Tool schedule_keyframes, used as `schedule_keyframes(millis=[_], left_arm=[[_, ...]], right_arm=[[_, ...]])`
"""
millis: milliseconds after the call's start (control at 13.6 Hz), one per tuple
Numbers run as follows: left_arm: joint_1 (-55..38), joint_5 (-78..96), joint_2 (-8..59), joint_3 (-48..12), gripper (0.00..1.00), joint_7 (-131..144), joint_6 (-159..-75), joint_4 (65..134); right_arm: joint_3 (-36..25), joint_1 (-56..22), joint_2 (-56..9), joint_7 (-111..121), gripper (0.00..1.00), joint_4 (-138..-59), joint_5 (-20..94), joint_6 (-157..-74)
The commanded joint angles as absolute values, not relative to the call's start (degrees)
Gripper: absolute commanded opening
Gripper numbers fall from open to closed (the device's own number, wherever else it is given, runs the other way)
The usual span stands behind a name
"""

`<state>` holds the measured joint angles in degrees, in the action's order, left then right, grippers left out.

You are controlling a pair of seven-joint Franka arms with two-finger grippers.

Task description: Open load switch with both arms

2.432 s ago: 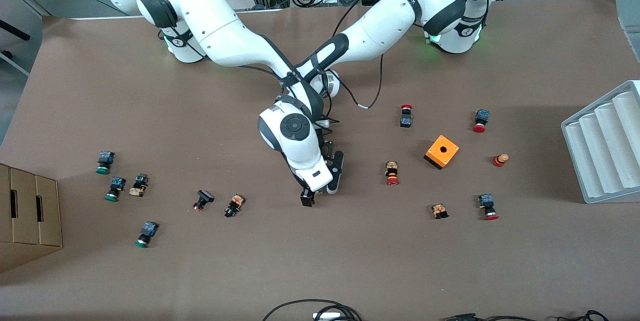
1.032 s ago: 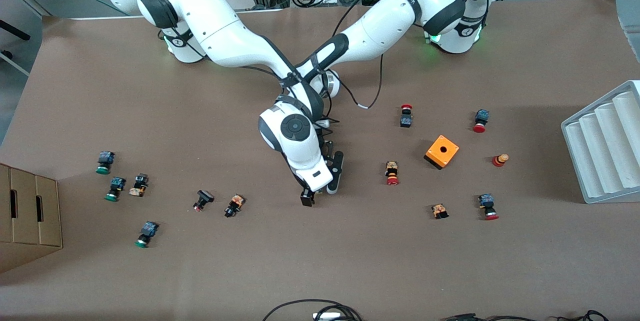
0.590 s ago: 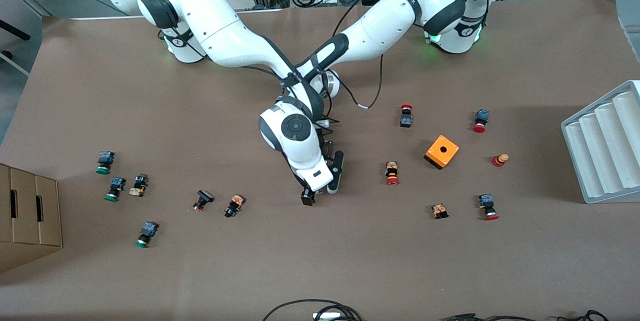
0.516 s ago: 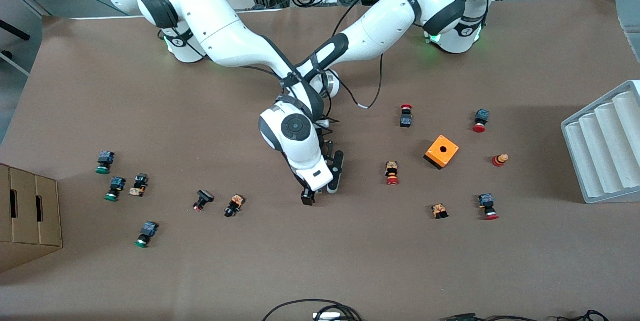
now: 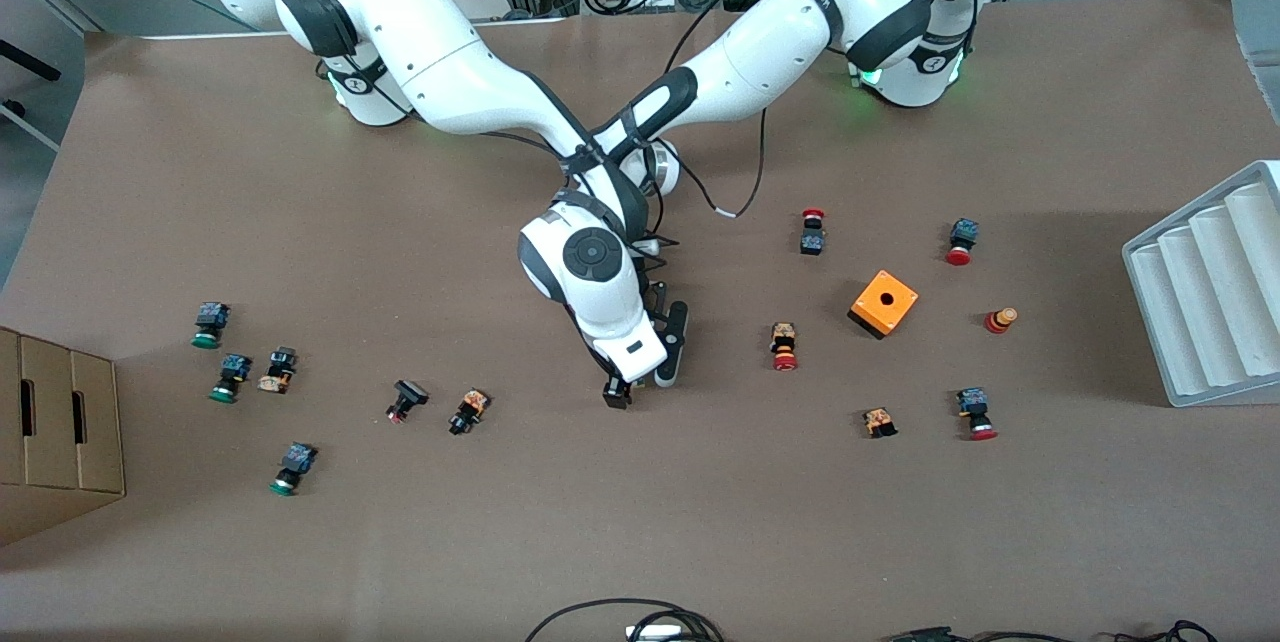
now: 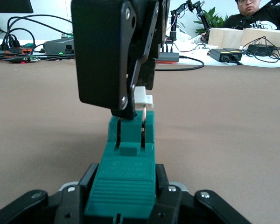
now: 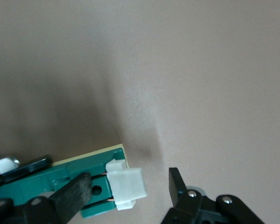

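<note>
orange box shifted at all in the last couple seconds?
No. The orange box sits in the same spot on the brown table, beside the same red-capped button as before.

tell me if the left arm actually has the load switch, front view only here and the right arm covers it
Observer: yes, the left gripper is shut on the green load switch, clamping one end.
Operator: where's the right one
Observer: the right gripper is at the switch's other end, straddling the small white piece.
Operator: closed on it
Observer: no, open; one of its fingers stands clear of the white piece.
</note>
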<state>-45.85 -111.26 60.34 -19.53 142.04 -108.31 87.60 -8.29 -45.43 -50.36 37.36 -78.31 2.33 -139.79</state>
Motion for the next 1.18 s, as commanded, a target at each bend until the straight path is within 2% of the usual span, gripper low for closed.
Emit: schedule_keyframes(millis=[0, 147, 221, 295, 1106], left_arm=[[-46.49, -111.62, 60.91, -18.98, 0.54, 143.26, -107.40, 87.45], [-46.49, -111.62, 60.91, -18.98, 0.54, 143.26, -107.40, 87.45], [-46.49, -111.62, 60.91, -18.98, 0.54, 143.26, -107.40, 87.45], [-46.49, -111.62, 60.91, -18.98, 0.54, 143.26, -107.40, 87.45], [-46.49, -111.62, 60.91, -18.98, 0.54, 143.26, -107.40, 87.54]], right_arm=[[-9.32, -46.23, -50.98, 37.97, 0.74, -78.31, 4.31, -140.10], [-9.32, -46.58, -50.80, 37.88, 0.71, -78.66, 4.31, -140.10], [-9.32, -46.67, -50.63, 37.88, 0.65, -78.92, 4.31, -140.10], [-9.32, -47.02, -50.54, 37.88, 0.63, -79.01, 4.05, -140.01], [-9.32, -47.02, -49.22, 38.06, 0.63, -79.10, 3.87, -137.46]])
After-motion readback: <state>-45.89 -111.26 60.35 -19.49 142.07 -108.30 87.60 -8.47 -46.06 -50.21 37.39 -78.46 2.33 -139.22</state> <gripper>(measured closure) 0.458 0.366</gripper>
